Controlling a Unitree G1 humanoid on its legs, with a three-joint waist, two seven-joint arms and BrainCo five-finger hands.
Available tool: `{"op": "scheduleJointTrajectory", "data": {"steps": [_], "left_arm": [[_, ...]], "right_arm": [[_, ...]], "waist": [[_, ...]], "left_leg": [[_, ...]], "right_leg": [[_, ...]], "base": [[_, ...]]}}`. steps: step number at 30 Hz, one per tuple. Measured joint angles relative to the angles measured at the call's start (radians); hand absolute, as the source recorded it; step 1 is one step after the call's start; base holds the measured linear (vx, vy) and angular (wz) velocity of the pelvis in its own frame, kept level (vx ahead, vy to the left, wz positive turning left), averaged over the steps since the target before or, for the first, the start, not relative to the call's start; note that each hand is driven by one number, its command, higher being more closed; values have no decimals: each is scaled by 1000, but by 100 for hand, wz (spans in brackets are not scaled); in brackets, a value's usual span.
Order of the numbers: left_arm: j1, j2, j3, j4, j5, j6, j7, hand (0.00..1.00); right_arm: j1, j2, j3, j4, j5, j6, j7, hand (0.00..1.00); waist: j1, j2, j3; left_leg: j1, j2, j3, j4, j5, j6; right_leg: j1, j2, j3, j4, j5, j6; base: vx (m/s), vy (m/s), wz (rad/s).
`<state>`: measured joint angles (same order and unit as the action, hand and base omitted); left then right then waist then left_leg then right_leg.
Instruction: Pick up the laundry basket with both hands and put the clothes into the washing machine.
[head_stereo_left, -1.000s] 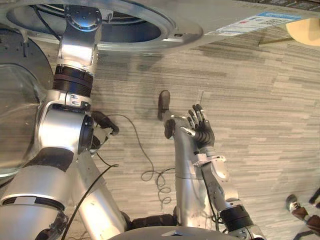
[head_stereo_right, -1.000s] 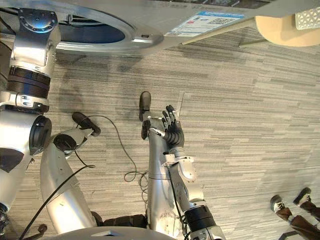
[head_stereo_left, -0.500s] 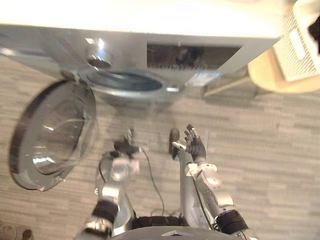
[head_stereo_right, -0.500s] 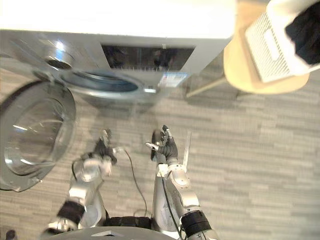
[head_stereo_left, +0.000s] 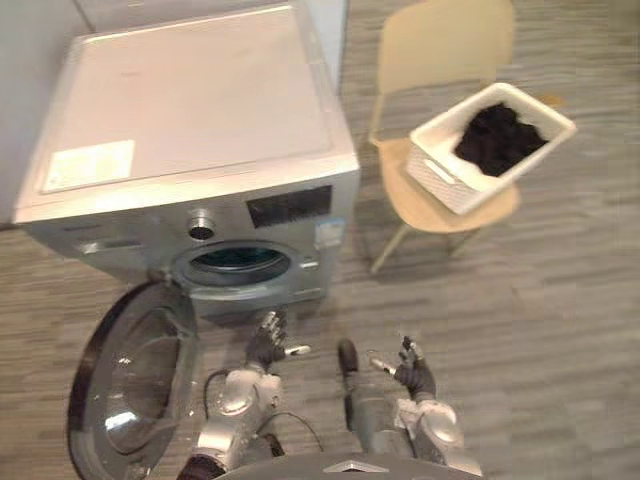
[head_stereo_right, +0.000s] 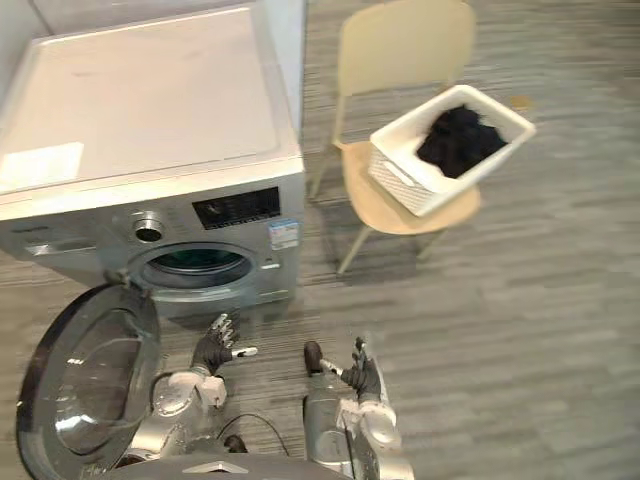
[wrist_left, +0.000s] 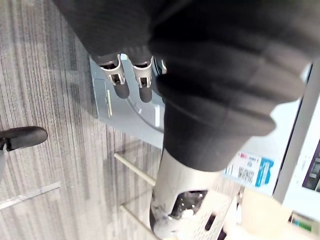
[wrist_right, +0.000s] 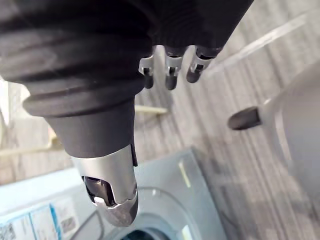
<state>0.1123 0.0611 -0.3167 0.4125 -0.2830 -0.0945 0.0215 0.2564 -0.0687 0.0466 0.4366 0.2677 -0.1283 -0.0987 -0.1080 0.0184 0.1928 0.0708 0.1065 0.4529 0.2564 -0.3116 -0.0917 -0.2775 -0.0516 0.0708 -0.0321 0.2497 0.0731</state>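
A white laundry basket (head_stereo_left: 487, 145) holding dark clothes (head_stereo_left: 497, 134) rests on a beige chair (head_stereo_left: 447, 110) to the right of the washing machine (head_stereo_left: 190, 160). The machine's round door (head_stereo_left: 130, 395) hangs open toward the lower left, and the drum opening (head_stereo_left: 238, 262) is exposed. My left hand (head_stereo_left: 267, 344) hovers low in front of the drum with its fingers straight and nothing in it. My right hand (head_stereo_left: 409, 373) is beside it over the floor, likewise open and empty. Both hands are far from the basket.
Grey wood-pattern floor (head_stereo_left: 560, 320) stretches to the right of the machine and around the chair. The open door takes up the floor at the lower left. A grey wall (head_stereo_left: 30, 50) stands behind the machine.
The whole picture has shifted as the camera moved: the machine's top, the chair and the basket have come into view. Both hands stay open and empty in front of the machine.
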Motion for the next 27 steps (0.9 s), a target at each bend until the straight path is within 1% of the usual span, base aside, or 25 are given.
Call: {"op": "scheduleJointTrajectory", "data": {"steps": [1, 2, 3, 4, 5, 6, 8, 9, 10, 12, 13, 14, 15, 16, 17, 18, 19, 20, 21, 22, 23, 24, 25, 26, 27], "left_arm": [[15, 1, 7, -3, 20, 0, 0, 0], [22, -1, 15, -4, 33, 1, 1, 0], [28, -4, 32, -11, 45, 0, -1, 0], [29, -3, 50, -9, 51, 0, 2, 0], [30, -1, 53, -8, 52, 2, 2, 0], [32, -1, 52, -8, 58, 7, 2, 0], [33, -3, 47, -8, 72, 8, 0, 0], [33, -3, 44, -8, 72, 10, 1, 0], [32, -11, 41, -7, 72, 14, 1, 0], [39, -40, 38, -8, 71, 15, 1, 0], [32, -45, 34, -8, 71, 16, 2, 0], [19, -46, 20, -7, 71, 17, 1, 0], [5, -49, 8, -8, 70, 18, 2, 0], [-1, -51, 0, -8, 69, 17, 5, 0], [1, -44, -5, -6, 69, 18, 16, 0], [4, -40, -2, 4, 60, 21, 29, 0], [12, -40, 1, 4, 50, 25, 38, 0], [33, -40, 1, 3, 28, 25, 43, 0], [40, -38, -3, 3, 20, 27, 41, 0], [57, -37, -11, -2, 13, 31, 40, 0], [66, -34, -11, -3, 11, 32, 40, 0], [71, -37, -23, -3, 9, 36, 39, 0], [74, -40, -37, -10, 9, 36, 39, 0], [78, -43, -38, -14, 9, 36, 39, 0], [86, -45, -38, -17, 9, 36, 40, 0]], "right_arm": [[27, 0, -11, -8, 0, 0, -1, 0], [29, -3, -12, -9, 1, 0, -2, 0], [26, -8, -14, -24, 0, 0, -2, 0], [30, -5, -15, -33, 0, -4, -1, 0], [29, -1, -17, -33, 0, -5, -1, 0], [31, 5, -20, -33, 0, -6, -3, 0], [29, 19, -19, -33, 0, -6, -9, 0], [30, 33, -19, -33, 0, -6, -13, 0], [24, 31, -22, -35, 0, -7, -14, 0], [-4, 19, -28, -37, 0, -8, -18, 0], [-16, 22, -40, -37, 0, -8, -22, 0], [-35, 22, -55, -42, -2, -7, -34, 0], [-35, 19, -69, -45, -14, -8, -50, 0], [-37, 21, -87, -50, -31, -8, -63, 0], [-34, 24, -94, -70, -39, -7, -76, 0], [-33, 23, -101, -89, -39, -7, -88, 0], [-33, 19, -105, -99, -39, -7, -94, 0], [-34, 17, -118, -119, -39, -7, -107, 0], [-38, 21, -138, -127, -39, -10, -125, 0], [-31, 20, -164, -145, -39, -10, -142, 0], [-31, 20, -185, -167, -39, -11, -149, 0], [-33, 20, -229, -208, -38, -18, -176, 0], [-39, 19, -270, -237, -37, -24, -202, 0], [-42, 16, -278, -245, -37, -24, -213, 0], [-49, 9, -291, -260, -35, -25, -220, 0]], "waist": [[-4, -3, -4], [-4, 8, -9], [-3, 25, -13], [3, 20, -17], [4, 19, -18], [0, 29, -13], [-1, 13, -29], [-3, -9, -41], [0, 1, -46], [8, 39, -49], [8, 42, -50], [15, 42, -51], [26, 41, -51], [38, 44, -55], [46, 33, -58], [47, 38, -57], [47, 41, -59], [48, 40, -67], [48, 34, -67], [66, 54, -62], [77, 50, -61], [90, 74, -54], [91, 81, -53], [91, 82, -53], [100, 81, -52]], "left_leg": [[18, -1, 50, 5, -6, 9], [22, 10, 77, 1, -1, 18], [24, 32, 120, -8, 11, 31], [41, 41, 162, -22, 21, 32], [44, 48, 177, -21, 23, 31], [56, 63, 192, -21, 26, 26], [57, 69, 210, -21, 32, 15], [55, 62, 211, -11, 36, 6], [48, 65, 202, -12, 41, 2], [47, 86, 198, -20, 44, 1], [55, 89, 203, -26, 47, -3], [66, 103, 210, -36, 62, -6], [80, 106, 215, -49, 72, -3], [85, 133, 229, -50, 70, -13], [83, 152, 234, -21, 47, -31], [86, 179, 232, 18, 22, -47], [92, 197, 234, 40, 11, -51], [106, 237, 239, 104, -14, -26], [72, 290, 213, 274, -34, 102], [-24, 389, 158, 525, 36, 321], [-76, 428, 126, 627, 55, 320], [-169, 445, 68, 756, 58, 267], [-243, 400, 34, 801, 46, 231], [-270, 370, 18, 802, 38, 214], [-312, 292, -17, 754, 23, 173]], "right_leg": [[10, 1, -6, -20, -44, -28], [7, 7, -30, -20, -107, -43], [-29, 6, -108, 47, -142, -69], [-66, 3, -158, 176, -142, -79], [-74, 2, -181, 249, -155, -96], [-69, -8, -221, 375, -204, -113], [-55, -36, -222, 476, -309, -91], [-42, -46, -224, 452, -334, -72], [-24, -20, -219, 404, -319, -69], [-11, 22, -213, 338, -277, -74], [2, 35, -212, 309, -269, -74], [23, 34, -251, 273, -307, -100], [38, 17, -326, 272, -332, -97], [49, 12, -357, 278, -324, -90], [37, 7, -369, 323, -324, -92], [32, 7, -381, 373, -332, -95], [32, 11, -387, 406, -353, -102], [41, 30, -386, 461, -407, -116], [60, 48, -388, 467, -440, -135], [100, 93, -381, 429, -439, -146], [125, 108, -375, 401, -437, -145], [161, 129, -370, 360, -433, -151], [190, 132, -359, 331, -428, -164], [205, 133, -352, 317, -427, -168], [235, 137, -331, 286, -425, -170]], "base": [[-121, 88, -81], [-125, 76, -100], [-89, 61, -101], [-23, 31, -93], [18, 4, -78], [35, -46, -45], [52, -112, -34], [70, -174, -36], [70, -180, -39], [26, -100, -55], [-34, -101, -44], [-66, -114, -25], [-76, -94, -23], [-86, -116, -22], [-60, -119, -16], [-30, -138, -9], [64, -158, -8], [126, -224, -3], [128, -350, -17], [126, -291, -27], [160, -233, -48], [235, -108, -39], [243, -103, -29], [256, -84, -27], [330, -71, -44]]}}
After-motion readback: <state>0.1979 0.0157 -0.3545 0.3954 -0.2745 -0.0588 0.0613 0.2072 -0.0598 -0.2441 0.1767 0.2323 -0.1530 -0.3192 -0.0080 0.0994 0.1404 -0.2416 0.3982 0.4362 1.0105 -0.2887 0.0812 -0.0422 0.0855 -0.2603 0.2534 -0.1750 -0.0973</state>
